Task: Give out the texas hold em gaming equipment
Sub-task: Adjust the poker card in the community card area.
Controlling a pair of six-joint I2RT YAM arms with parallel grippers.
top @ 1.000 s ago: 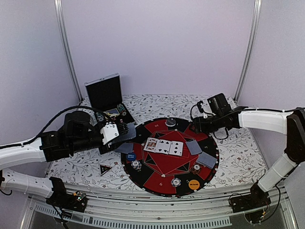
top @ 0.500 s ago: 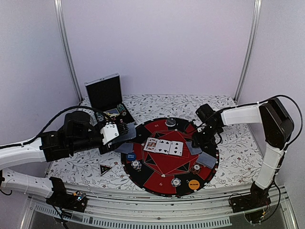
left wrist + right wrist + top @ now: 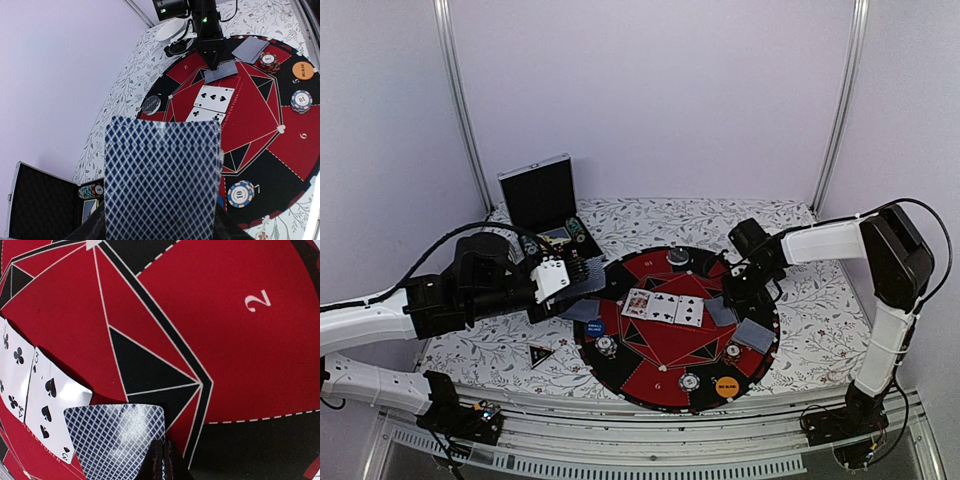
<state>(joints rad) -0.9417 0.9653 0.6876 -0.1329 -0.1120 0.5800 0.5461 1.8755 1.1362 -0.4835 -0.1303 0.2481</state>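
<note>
**Both claws on cards: right at the mat, left beside it.**

I see the right claw point(image 3: 162, 449) pressed together, pinching the edge of a face-down card point(image 3: 112, 432). This card is at the mat point(image 3: 660, 348), right of centre in the top view, and its corner overlaps the face-up cards point(image 3: 663, 307). The left claw point(image 3: 560, 282), at the mat's left edge, pinches blue-backed cards point(image 3: 162, 175) above the table point(image 3: 480, 350).
</note>
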